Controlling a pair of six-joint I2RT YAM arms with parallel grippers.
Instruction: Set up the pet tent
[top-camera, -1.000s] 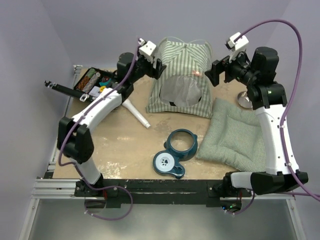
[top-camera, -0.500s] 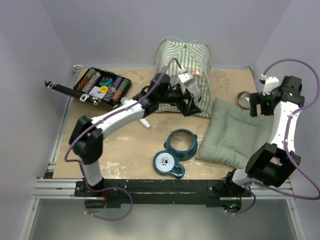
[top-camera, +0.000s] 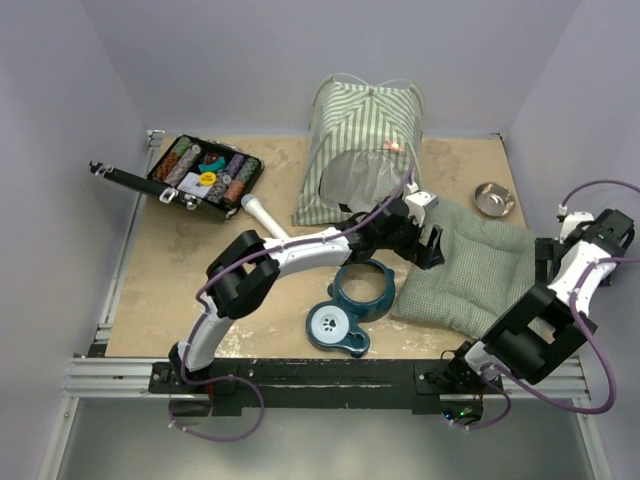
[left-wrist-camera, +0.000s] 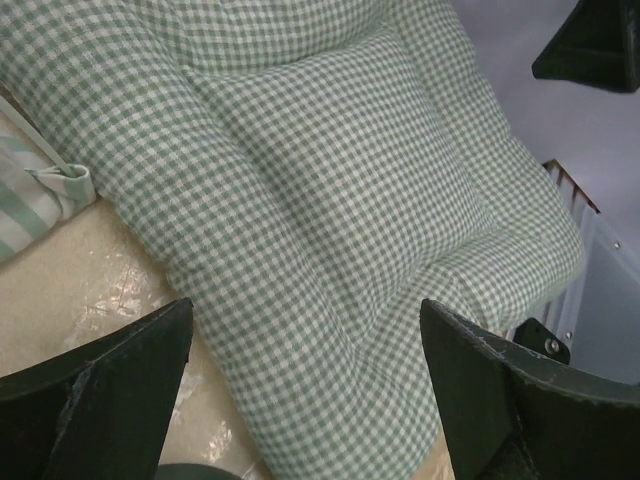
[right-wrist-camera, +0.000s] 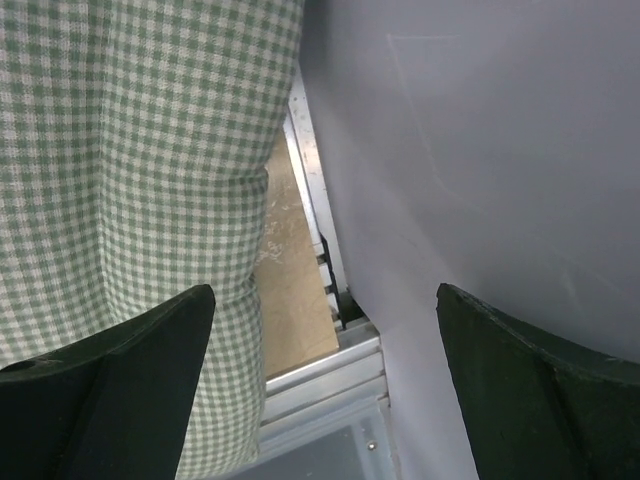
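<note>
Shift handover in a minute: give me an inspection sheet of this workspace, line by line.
Surface: tan table, worn patches.
Job's things: pet tent stands erect at the far edge, doorway facing the arms; checked cushion.
Clutter: teal bowl stand, metal bowl, open black case, white tube.
Hands: left hand open above the cushion; right hand open at the cushion's right edge; both empty.
Cables: purple cables run along both arms; no snag seen.
Surroundings: plain walls, aluminium frame.

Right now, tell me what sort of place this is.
Probably a robot test cell, not a home: plain walls box in a table on a metal frame, with a pet tent staged as a prop.
</note>
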